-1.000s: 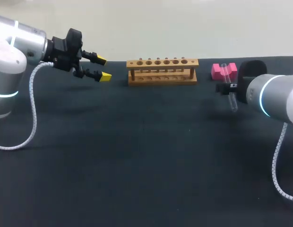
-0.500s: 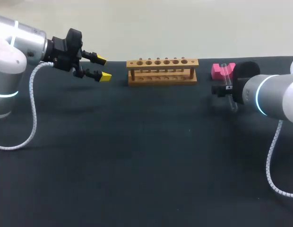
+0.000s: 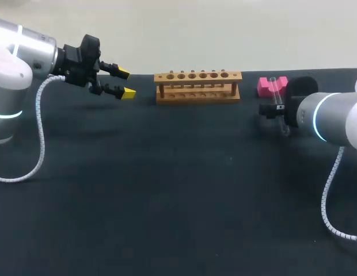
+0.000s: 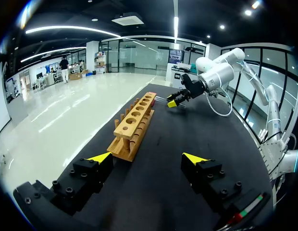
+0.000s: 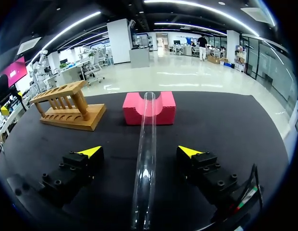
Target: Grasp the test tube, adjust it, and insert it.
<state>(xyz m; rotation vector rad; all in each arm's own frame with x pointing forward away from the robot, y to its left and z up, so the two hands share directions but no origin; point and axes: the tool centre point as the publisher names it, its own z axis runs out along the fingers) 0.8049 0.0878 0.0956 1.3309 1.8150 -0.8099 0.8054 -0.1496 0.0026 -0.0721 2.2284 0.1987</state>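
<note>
A clear glass test tube (image 5: 145, 159) leans with its far end in the groove of a pink block (image 5: 150, 108) and its near end on the black table. It runs lengthwise between the fingers of my right gripper (image 5: 140, 151), which stands open and touches it with neither finger. In the head view the test tube (image 3: 275, 87) and pink block (image 3: 265, 86) sit at the far right, just ahead of my right arm (image 3: 327, 116). The wooden rack (image 3: 197, 86) with its row of holes stands at the far middle. Left of it, my left gripper (image 3: 122, 83) hovers open and empty.
In the left wrist view the rack (image 4: 134, 124) stretches away ahead of my left gripper (image 4: 147, 158), with my right arm (image 4: 214, 77) at its far end. The black table (image 3: 167, 190) spreads wide in front of the rack. A cable hangs from each arm.
My right arm has shifted a little left and down toward the tube and block, its gripper still open. The left arm, rack and tube have stayed put.
</note>
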